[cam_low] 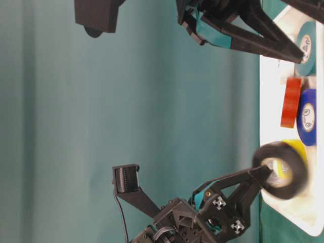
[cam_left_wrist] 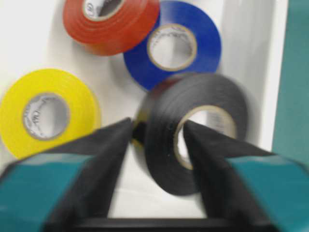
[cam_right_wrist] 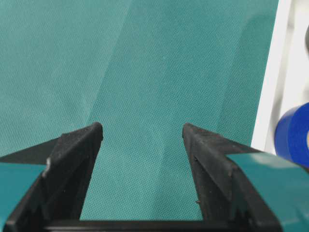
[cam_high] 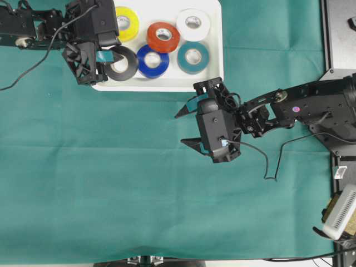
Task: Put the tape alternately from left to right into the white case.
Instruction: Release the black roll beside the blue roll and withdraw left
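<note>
Left gripper (cam_left_wrist: 157, 130) grasps the black tape roll (cam_high: 122, 63): one finger goes through the core, the other presses the outer wall, and the roll hangs tilted over the near-left corner of the white case (cam_high: 214, 61) (wrist view is motion-blurred). Right gripper (cam_high: 186, 129) sits released over bare green cloth (cam_high: 139, 183), jaws spread wide with nothing between them, the case just beyond its fingertips.

My count: six rolls, one of each colour. Ahead of my left fingers lie yellow (cam_high: 127, 23), red (cam_high: 163, 36), blue (cam_high: 152, 60), white (cam_high: 193, 23) and teal (cam_high: 193, 57); black is the sixth. Red leans on blue. One case: shallow, white, rectangular, rounded corners, raised rim, holding five rolls flat or nearly so.
</note>
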`<move>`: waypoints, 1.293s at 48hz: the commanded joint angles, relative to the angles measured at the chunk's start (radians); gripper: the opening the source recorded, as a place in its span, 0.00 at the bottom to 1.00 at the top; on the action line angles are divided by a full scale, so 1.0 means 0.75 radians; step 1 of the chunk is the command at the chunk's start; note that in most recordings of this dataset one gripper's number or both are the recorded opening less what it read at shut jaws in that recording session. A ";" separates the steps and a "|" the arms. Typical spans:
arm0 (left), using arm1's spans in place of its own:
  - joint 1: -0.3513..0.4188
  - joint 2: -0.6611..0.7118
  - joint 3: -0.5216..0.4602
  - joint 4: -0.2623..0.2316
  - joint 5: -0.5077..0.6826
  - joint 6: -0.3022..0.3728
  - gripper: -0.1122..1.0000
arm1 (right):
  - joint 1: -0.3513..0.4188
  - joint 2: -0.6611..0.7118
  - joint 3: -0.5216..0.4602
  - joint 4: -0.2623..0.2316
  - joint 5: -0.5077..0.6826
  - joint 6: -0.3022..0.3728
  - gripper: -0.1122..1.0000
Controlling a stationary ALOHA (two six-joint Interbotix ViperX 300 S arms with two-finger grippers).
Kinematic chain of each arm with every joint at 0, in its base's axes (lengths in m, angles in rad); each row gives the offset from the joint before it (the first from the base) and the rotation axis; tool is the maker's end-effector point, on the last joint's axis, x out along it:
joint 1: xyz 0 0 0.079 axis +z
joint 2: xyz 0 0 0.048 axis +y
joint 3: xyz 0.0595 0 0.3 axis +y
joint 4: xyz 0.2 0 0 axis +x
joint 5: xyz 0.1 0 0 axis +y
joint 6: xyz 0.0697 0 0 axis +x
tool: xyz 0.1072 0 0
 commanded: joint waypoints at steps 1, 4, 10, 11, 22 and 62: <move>0.004 -0.020 -0.010 0.002 -0.012 -0.002 0.23 | 0.002 -0.012 -0.018 0.002 -0.010 0.002 0.74; 0.004 -0.025 -0.002 0.002 -0.012 -0.004 0.38 | 0.002 -0.012 -0.018 0.002 -0.008 0.002 0.74; 0.002 -0.039 0.012 0.002 -0.010 -0.004 0.60 | 0.002 -0.012 -0.020 0.002 -0.008 0.002 0.74; 0.002 -0.041 0.014 0.002 -0.012 -0.004 0.59 | 0.002 -0.014 -0.020 0.002 -0.010 0.002 0.74; -0.039 -0.084 0.037 0.002 -0.010 -0.006 0.56 | 0.002 -0.012 -0.020 0.002 -0.010 0.002 0.74; -0.509 -0.117 0.057 0.000 -0.004 -0.012 0.56 | 0.002 -0.014 -0.018 0.002 -0.008 0.002 0.74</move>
